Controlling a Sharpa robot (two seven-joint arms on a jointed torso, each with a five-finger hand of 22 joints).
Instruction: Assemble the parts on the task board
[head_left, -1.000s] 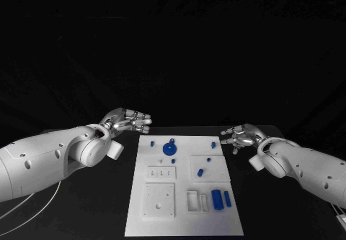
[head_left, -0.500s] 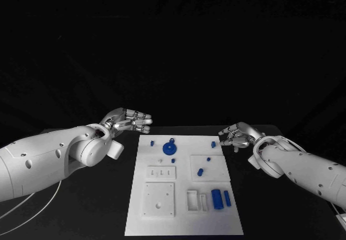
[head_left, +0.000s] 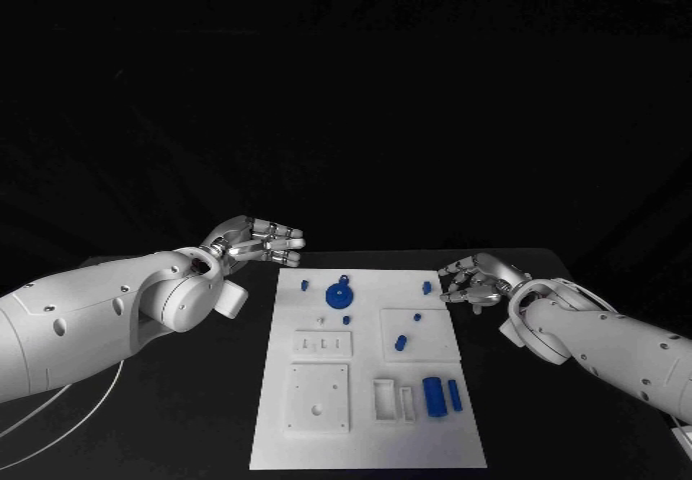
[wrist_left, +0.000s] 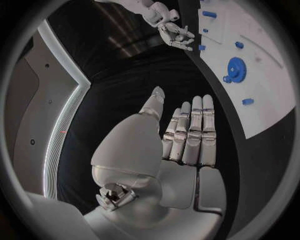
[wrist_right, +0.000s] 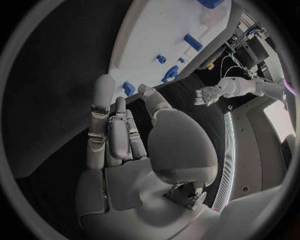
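black table (head_left: 202, 400) under white task board (head_left: 368, 440) at centre, blue parts (head_left: 340, 295) scattered on it, none gripped. right hand (head_left: 473, 278) now closer to the board's 2 o'clock edge than 1 s ago, fingers loosely curled, holding nothing; likely reaching for a part. left hand (head_left: 260, 241) unmoved at 10 o'clock, fingers together, holding nothing.

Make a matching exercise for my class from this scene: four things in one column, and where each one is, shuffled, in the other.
Things:
1. left hand
2. right hand
3. round blue part
4. two long blue parts

Places:
A. on the task board, toward its far end
B. off the board's right edge
C. on the board's near right area
D. off the board's far left corner

Pairs: 1-D, 2-B, 3-A, 4-C
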